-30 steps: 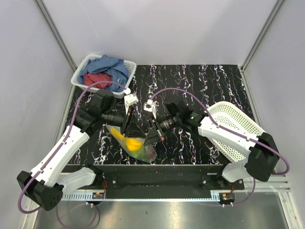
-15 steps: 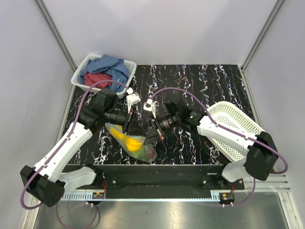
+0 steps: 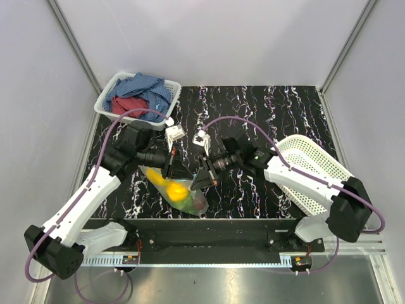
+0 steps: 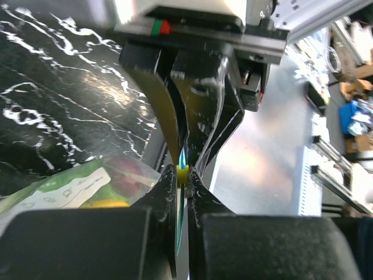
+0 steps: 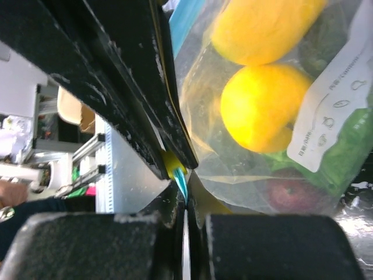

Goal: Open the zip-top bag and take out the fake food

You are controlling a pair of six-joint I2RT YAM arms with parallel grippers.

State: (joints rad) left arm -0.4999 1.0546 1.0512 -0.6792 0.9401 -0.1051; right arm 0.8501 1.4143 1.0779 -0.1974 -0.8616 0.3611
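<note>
One high fixed view and two close wrist views, meeting at the bag's mouth.

The top external camera sits above and behind the arm bases, looking down and forward, far enough back to hold the whole worktop [image 3: 272, 114] and both arms. The left wrist camera looks along its own closed jaws from very close, facing right and toward the near edge, straight at the right jaws. The right wrist camera looks back the opposite way, so near that the zip-top bag [image 5: 332, 105] fills its right half. Both wrist views share the teal zip strip [image 4: 184, 156] pinched between the opposed jaws. The top view shows that spot small, by the near edge, left of centre.
</note>
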